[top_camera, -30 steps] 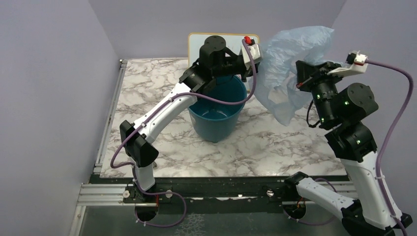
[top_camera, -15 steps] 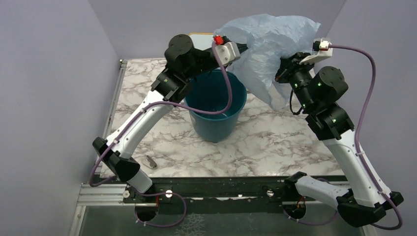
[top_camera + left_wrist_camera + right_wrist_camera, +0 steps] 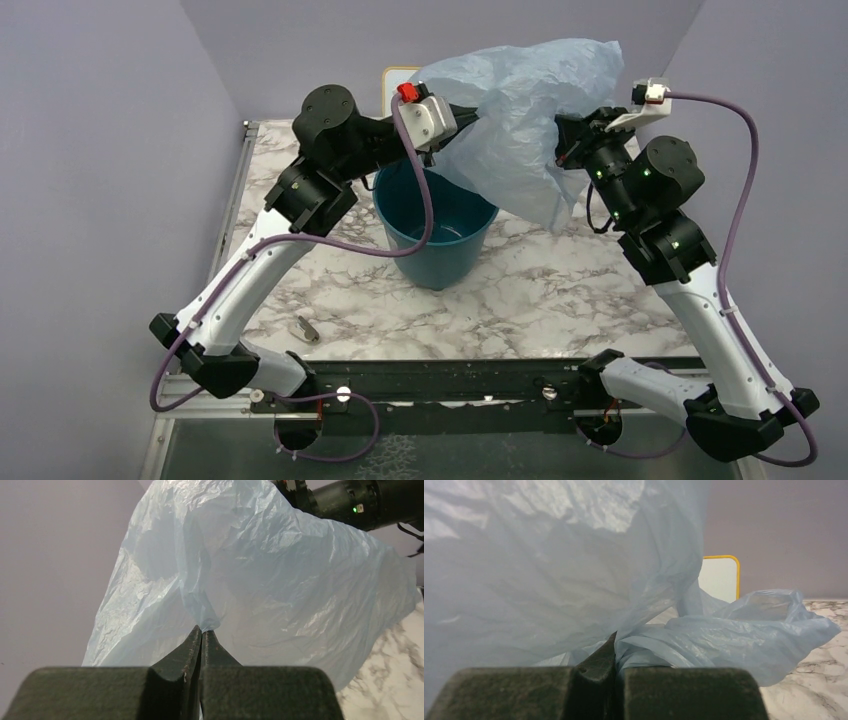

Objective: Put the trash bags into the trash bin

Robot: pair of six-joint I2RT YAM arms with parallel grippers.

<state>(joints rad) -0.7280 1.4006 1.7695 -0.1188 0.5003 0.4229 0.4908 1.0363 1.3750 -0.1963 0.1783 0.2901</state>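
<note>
Hanging between both pincers, the bag [image 3: 520,110] is being held above the bin [image 3: 437,225]; left pincer [image 3: 202,632] and right pincer [image 3: 616,642] are clamped tight on plastic. Lowering into the bin below is being called for next.

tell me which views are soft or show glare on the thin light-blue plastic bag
Top view: sharp and evenly lit, the thin light-blue plastic bag matte. Left wrist view: bag creases crisp with bright sheen patches, the near black fingers blurred. Right wrist view: bag fills much of the frame, soft, washed out at the top.
</note>
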